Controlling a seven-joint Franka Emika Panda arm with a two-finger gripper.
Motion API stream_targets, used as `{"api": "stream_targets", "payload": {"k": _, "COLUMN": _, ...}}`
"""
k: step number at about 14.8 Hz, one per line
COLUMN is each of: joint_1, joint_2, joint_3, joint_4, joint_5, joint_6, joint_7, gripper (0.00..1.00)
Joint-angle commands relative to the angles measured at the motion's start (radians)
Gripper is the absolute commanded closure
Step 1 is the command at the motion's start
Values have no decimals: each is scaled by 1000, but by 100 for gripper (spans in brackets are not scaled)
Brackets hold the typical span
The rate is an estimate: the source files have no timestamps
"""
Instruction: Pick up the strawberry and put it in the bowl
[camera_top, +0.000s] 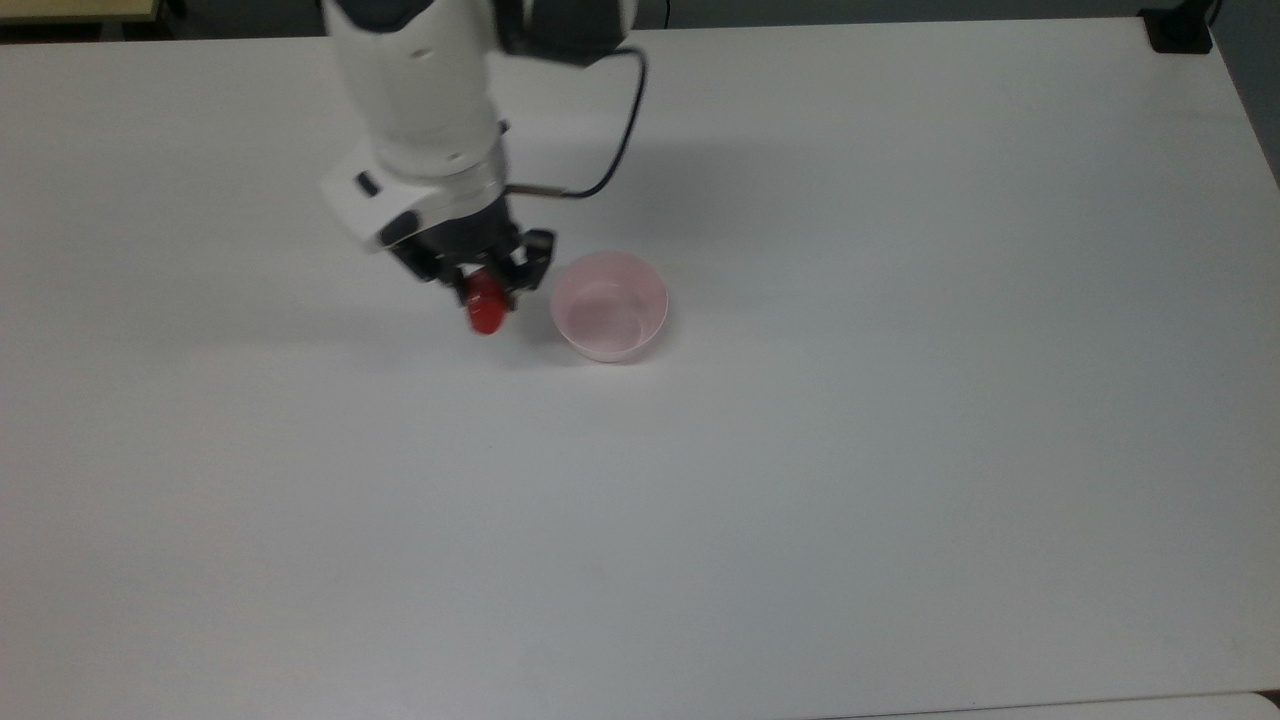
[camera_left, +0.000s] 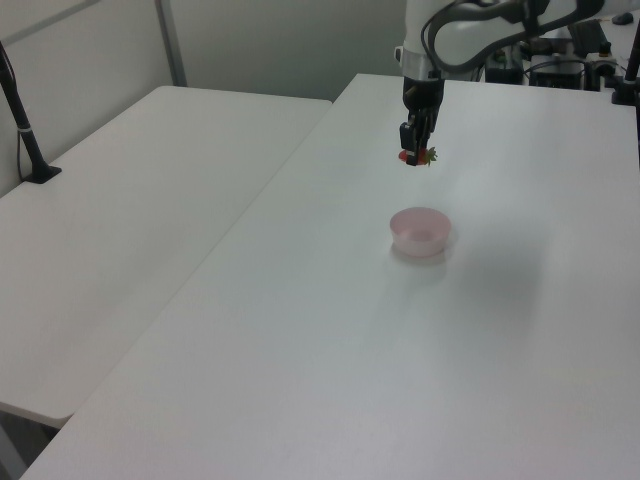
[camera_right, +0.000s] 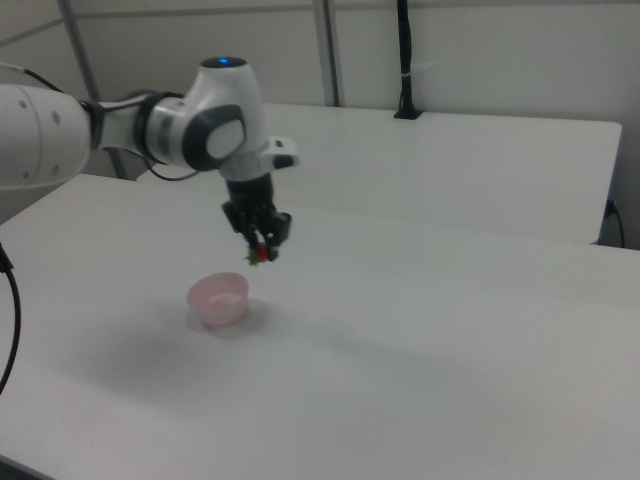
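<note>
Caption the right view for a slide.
Gripper holds the strawberry in the air beside the bowl.

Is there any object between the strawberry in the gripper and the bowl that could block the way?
No. The gripper holds the strawberry in the air beside the bowl, and nothing visible stands between them.

Site: robotics lab | evidence: plain white tables (camera_left: 150, 200), partition walls (camera_right: 480, 50), robot arm (camera_right: 150, 130), cabling.
</note>
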Motion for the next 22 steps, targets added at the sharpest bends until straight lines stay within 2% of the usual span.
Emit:
{"api": "stream_targets", "payload": {"k": 1, "joint_1": 119, "joint_2": -48, "joint_3": -29, "joint_4": -44, "joint_5": 22, "joint_6": -94, "joint_7": -5, "gripper": 62}}
{"api": "stream_targets", "payload": {"k": 4, "joint_1": 160, "joint_2": -25, "joint_3": -27, "joint_4": -76, "joint_5": 19, "joint_6": -97, "joint_7": 17, "gripper": 60}}
{"api": "stream_targets", "payload": {"k": 5, "joint_1": 161, "joint_2": 7, "joint_3": -24, "joint_4": -70, "joint_5": 13, "joint_6": -82, "joint_7": 47, "gripper": 52}}
{"api": "stream_targets", "payload": {"k": 7, "joint_1": 163, "joint_2": 12, "joint_3": -18, "joint_4": -73, "joint_5": 10, "joint_6": -54, "joint_7": 80, "gripper": 0}}
{"api": "stream_targets", "payload": {"k": 11, "joint_1": 178, "joint_2": -23, "joint_3": -10, "joint_4": -68, "joint_5": -1, "joint_6": -71, "joint_7": 113, "gripper": 0}}
{"api": "stream_targets", "payload": {"k": 13, "joint_1": 143, "joint_2": -126, "joint_3": 31, "joint_4": -67, "joint_5": -48, "joint_6": -141, "joint_7": 121, "gripper": 0}}
{"api": "stream_targets", "payload": {"k": 16, "joint_1": 59, "joint_2": -219, "joint_3": 112, "joint_4": -45, "joint_5": -168, "joint_6": -248, "joint_7": 123, "gripper": 0}}
{"api": "stream_targets", "payload": {"k": 18, "joint_1": 11, "joint_2": -269, "joint_3": 138, "joint_4": -53, "joint_5": -174, "joint_6": -266, "joint_7": 124, "gripper": 0}}
{"api": "stream_targets", "payload": {"k": 22, "joint_1": -21, "joint_2": -295, "joint_3": 139, "joint_4": -53, "joint_5": -182, "joint_6": -272, "joint_7": 178, "gripper": 0}}
